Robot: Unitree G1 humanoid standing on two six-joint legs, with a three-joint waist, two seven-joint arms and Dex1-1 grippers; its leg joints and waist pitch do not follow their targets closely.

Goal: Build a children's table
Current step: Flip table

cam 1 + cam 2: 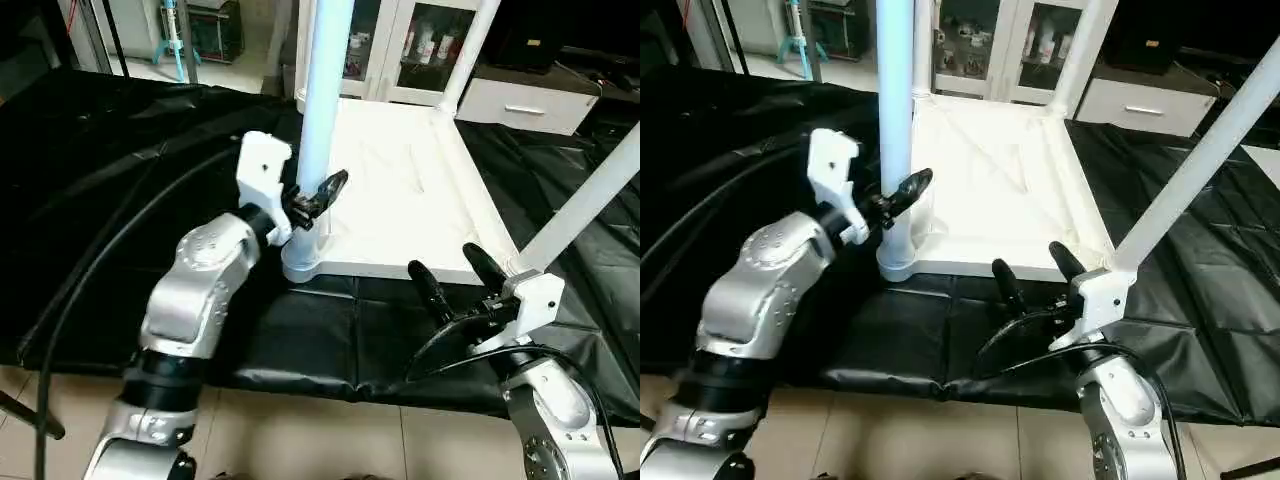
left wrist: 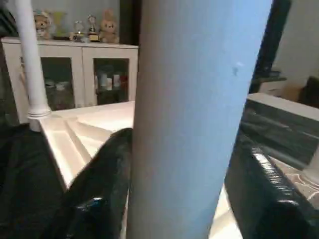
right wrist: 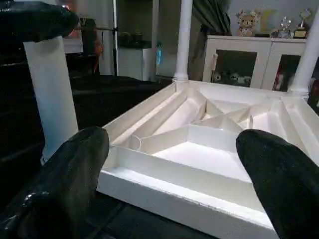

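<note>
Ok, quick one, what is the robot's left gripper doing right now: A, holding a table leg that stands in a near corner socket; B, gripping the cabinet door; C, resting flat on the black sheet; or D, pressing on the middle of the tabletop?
A: the left gripper has its black fingers either side of the upright near-left leg, just above its corner socket.

Even indoor light, fairly bright; source not visible. Black sheet [image 1: 120,150] shows soft sheen streaks on its wrinkles, esp. far left and right in head views. White tabletop [image 1: 400,190] nearly blown out, ribs faint in head views but clear in right wrist view, w/ gentle shadows inside the ribs. Near leg [image 2: 194,119] fills left wrist view, soft and out of focus, shaded grey-blue. Left gripper fingers [image 2: 99,194] blurred, small glare spots on them. Right gripper fingers [image 3: 65,179] also blurred; cabinet [image 3: 249,59] behind reasonably sharp.
</note>
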